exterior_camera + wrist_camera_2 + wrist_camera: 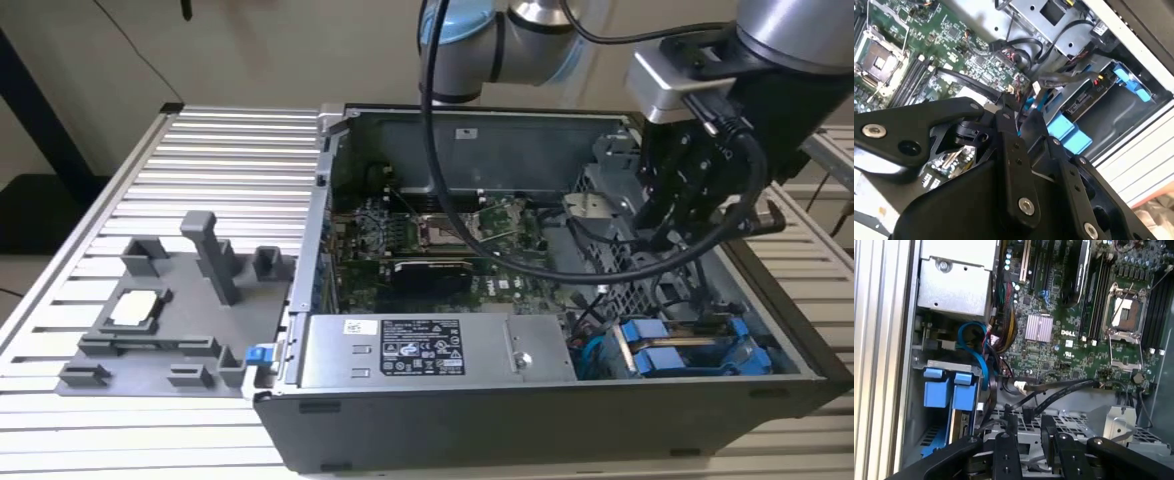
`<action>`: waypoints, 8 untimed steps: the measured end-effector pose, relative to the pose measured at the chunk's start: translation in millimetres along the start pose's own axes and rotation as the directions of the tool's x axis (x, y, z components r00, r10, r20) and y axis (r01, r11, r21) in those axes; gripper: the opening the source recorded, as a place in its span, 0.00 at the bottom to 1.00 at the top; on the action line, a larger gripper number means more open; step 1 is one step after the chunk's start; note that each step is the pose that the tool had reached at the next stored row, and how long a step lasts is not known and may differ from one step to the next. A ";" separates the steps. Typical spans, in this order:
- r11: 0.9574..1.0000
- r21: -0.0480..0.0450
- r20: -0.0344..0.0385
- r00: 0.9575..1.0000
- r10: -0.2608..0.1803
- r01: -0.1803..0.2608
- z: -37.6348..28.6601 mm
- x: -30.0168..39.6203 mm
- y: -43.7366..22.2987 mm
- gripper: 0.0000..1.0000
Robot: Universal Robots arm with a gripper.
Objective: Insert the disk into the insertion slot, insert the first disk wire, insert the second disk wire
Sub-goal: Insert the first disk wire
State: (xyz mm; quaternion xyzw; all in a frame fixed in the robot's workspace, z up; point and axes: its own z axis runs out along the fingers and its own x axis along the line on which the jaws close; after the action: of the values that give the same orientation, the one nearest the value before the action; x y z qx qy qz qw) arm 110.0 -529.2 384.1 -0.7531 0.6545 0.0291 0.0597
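The disk [654, 355] sits in its corner bay
The end effector [678, 228] hangs above the drive cage [627, 285] (open or closed, I cannot tell), apart from the disk beside the power-supply box [427, 350].

Disk [694, 352] in computer case [534, 425], exterior view's right of power-supply box [424, 350].

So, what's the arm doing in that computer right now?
Gripper hovering above the drive cage. Disk in blue carrier seated in its slot. Black cables trailing across the cage.
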 end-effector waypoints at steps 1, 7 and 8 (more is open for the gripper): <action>1.000 0.000 0.000 1.000 -0.008 0.008 0.0 0.5 0.2 0.33; 0.999 0.000 0.005 0.999 -0.035 0.035 1.2 7.3 5.3 0.33; 0.999 0.003 0.005 0.999 -0.036 0.036 1.9 7.0 8.0 0.33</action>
State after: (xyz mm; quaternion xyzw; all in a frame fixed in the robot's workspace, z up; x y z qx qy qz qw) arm 103.1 -537.0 381.0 -0.7646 0.6407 0.0290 0.0632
